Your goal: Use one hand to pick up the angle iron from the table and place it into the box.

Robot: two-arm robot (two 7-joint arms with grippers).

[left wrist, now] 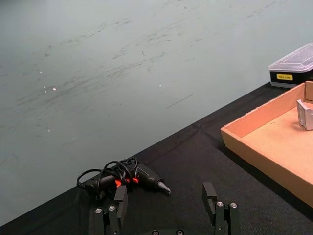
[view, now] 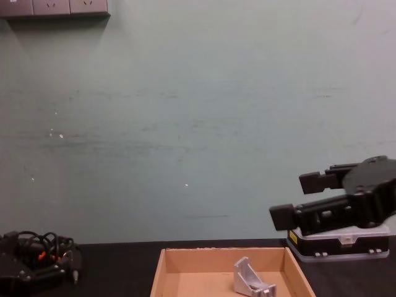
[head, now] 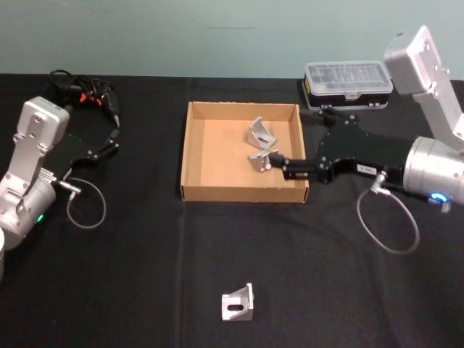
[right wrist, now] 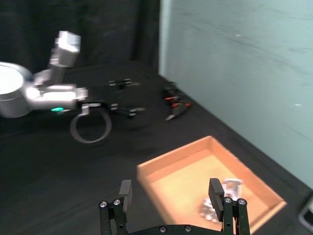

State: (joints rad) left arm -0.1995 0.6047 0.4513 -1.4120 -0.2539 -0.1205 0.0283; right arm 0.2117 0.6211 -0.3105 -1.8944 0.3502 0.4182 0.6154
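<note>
While it hangs over the box (head: 243, 193) | right gripper (head: 275, 162) spread, empty | left gripper (head: 114, 135) parked, spread

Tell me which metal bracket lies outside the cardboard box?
The lone bracket on the black table, in front of the box; the other two lie inside it.

The table (head: 145, 275) bears the box (head: 243, 193); angle iron (head: 238, 304) (near edge); case (head: 348, 76); corded tool (head: 90, 96).

arms (head: 428, 72): boxy silver-grey | jaws: black, screw-studded | cables (head: 358, 212): grey loops | lights (head: 437, 197): green, blue
</note>
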